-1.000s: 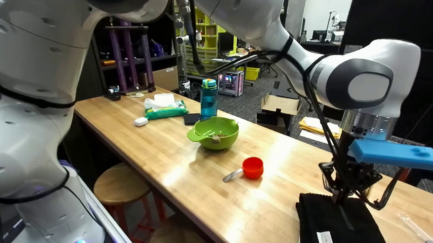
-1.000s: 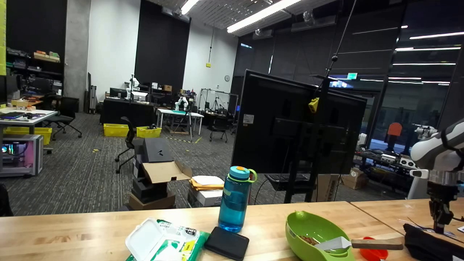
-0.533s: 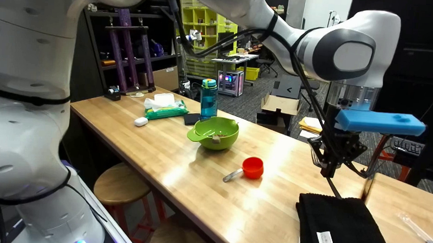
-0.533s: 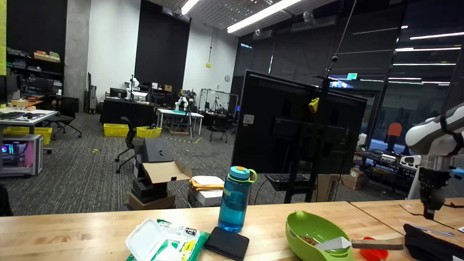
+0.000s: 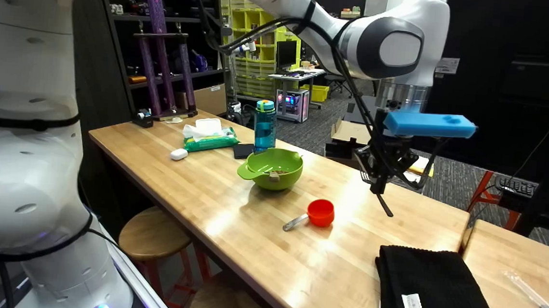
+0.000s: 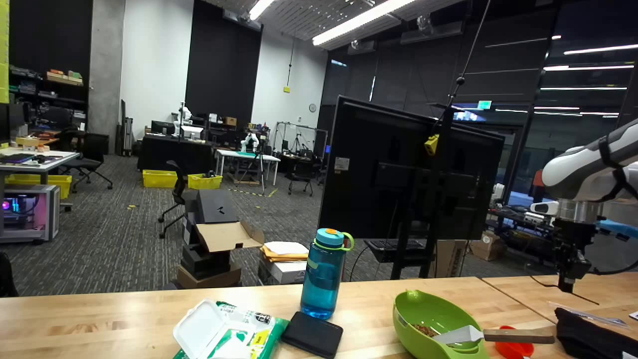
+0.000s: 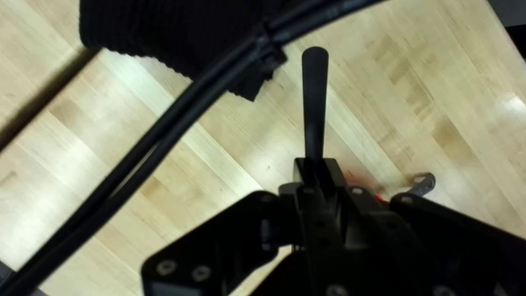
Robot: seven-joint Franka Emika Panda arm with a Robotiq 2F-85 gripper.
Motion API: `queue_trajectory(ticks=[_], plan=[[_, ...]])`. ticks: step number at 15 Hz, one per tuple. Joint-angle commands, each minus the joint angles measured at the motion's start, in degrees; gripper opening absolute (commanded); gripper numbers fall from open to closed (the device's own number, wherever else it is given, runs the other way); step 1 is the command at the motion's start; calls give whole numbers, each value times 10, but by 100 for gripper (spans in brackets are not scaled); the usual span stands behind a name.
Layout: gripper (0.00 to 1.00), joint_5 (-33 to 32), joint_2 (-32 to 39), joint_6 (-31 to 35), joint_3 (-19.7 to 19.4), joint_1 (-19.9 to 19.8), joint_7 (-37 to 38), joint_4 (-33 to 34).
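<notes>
Gripper (image 5: 377, 186) clamped on 1 fork (image 7: 314, 102), above table (image 5: 344, 260), apart from folded black cloth (image 5: 439, 291). Step in hand, probably: carrying; next move needs steady fork angle.

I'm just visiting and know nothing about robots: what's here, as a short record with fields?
Gripper: closed on a dark utensil, apparently a fork
Position: in the air above the wooden table
Nearby: folded black cloth, red cup
Green bowl: brown bits inside, wooden-handled spatula lying over its edge
Farther off: blue bottle, pack of wipes
</notes>
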Motion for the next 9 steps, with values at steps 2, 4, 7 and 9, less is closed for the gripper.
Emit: queue_trajectory(ticks=[2,4,7,9], plan=[[2,-18,-75,8,11,53,29,-87],[2,-20,-91,9,19,73,41,-110],[2,-24,-110,13,29,98,59,-136],[2,-28,-121,13,34,111,67,-151]])
